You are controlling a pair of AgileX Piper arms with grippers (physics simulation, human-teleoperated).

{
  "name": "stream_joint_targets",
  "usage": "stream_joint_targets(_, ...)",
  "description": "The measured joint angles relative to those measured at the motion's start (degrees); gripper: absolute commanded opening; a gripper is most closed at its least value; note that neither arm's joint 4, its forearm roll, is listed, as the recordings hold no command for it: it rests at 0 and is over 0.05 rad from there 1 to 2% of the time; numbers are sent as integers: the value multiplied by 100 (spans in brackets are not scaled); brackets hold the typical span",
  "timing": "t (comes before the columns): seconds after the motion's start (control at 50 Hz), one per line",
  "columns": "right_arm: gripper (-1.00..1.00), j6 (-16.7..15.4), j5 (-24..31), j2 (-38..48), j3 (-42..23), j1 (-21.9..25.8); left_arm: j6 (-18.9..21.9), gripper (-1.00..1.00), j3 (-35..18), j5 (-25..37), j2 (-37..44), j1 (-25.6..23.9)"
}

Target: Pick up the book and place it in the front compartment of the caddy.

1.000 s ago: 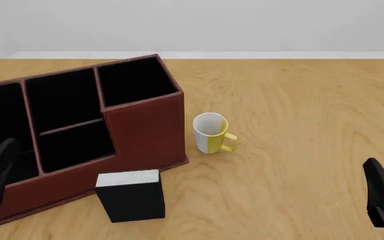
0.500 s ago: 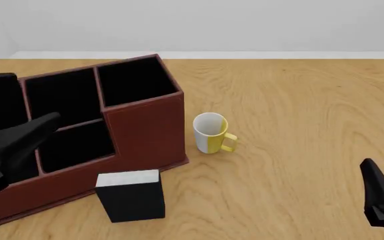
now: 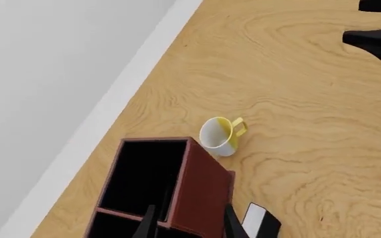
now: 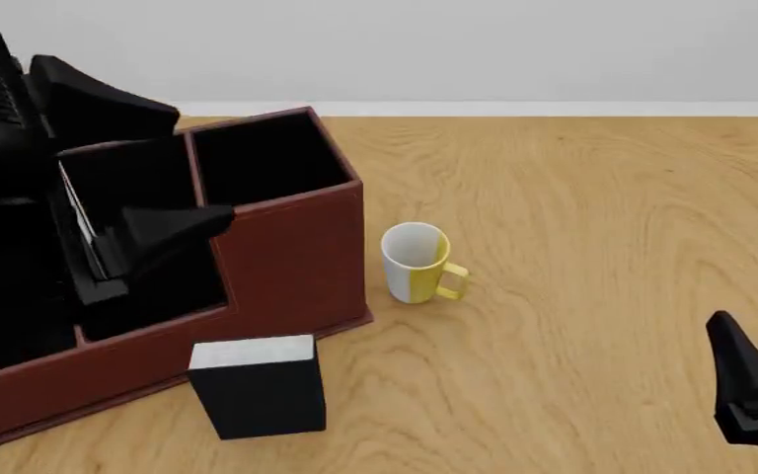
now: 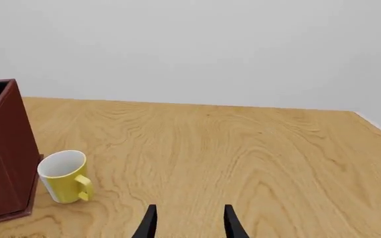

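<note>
The black book (image 4: 258, 387) with a white page edge stands on the table just in front of the red-brown caddy (image 4: 293, 259). It also shows in the left wrist view (image 3: 262, 224), beside the caddy (image 3: 204, 187). My left gripper (image 4: 201, 163) hangs open and empty above the caddy's middle slots and covers most of the crossbar pair, front compartment included. Its fingers (image 3: 149, 222) frame the caddy's wall. My right gripper (image 4: 752, 390) is open and empty low at the front right, far from the book; the right wrist view shows its fingers (image 5: 149, 222) apart.
A white and yellow mug (image 4: 416, 261) stands right of the caddy, also in the left wrist view (image 3: 218, 135) and the right wrist view (image 5: 63, 176). The caddy's squarish end slot (image 4: 267, 158) is uncovered. The right gripper's fingertips show at the upper right edge of the left wrist view.
My left arm has swung up from the front left corner to above the caddy, and now hides its middle slots. The right gripper has barely shifted. Book and mug have not moved.
</note>
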Motion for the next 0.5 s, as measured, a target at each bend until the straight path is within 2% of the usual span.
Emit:
stream_joint_targets(0.28,100,-19,-33,37,1,-1,148,100,-478,368,736,-113)
stream_joint_targets(0.5,100,-46,-62,80,0,15,-39,100,-662,776,1036,-336)
